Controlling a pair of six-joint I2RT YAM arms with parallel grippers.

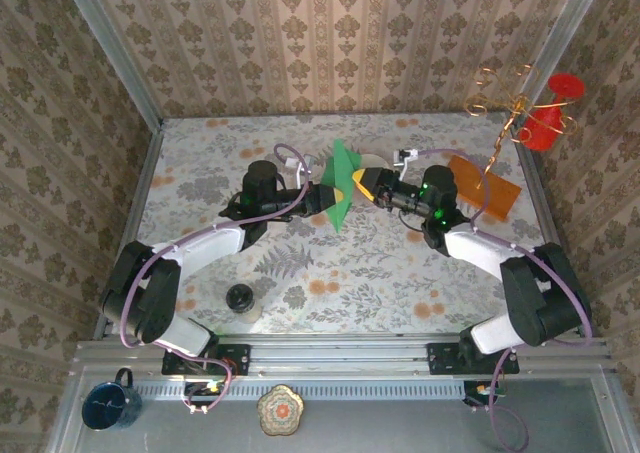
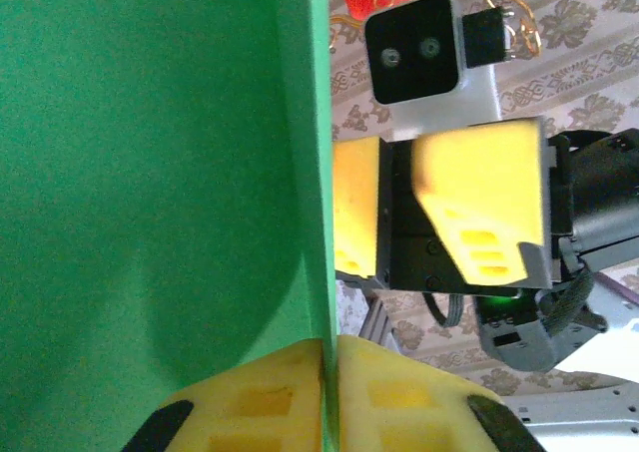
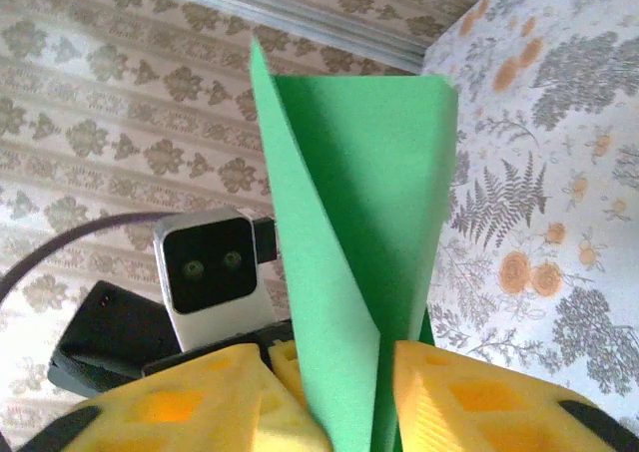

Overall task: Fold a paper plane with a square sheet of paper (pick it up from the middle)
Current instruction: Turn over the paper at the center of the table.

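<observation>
Mid-fold, the creased green paper stands above the centre of the table, pinched from nine o'clock by the left gripper; the right gripper, fingers spread at three o'clock, will probably draw away next.

Black-and-white arms, purple cables, yellow foam tool pads, green LED.

Damask-patterned beige walls; floral tabletop; aluminium frame rail along near edge.
</observation>
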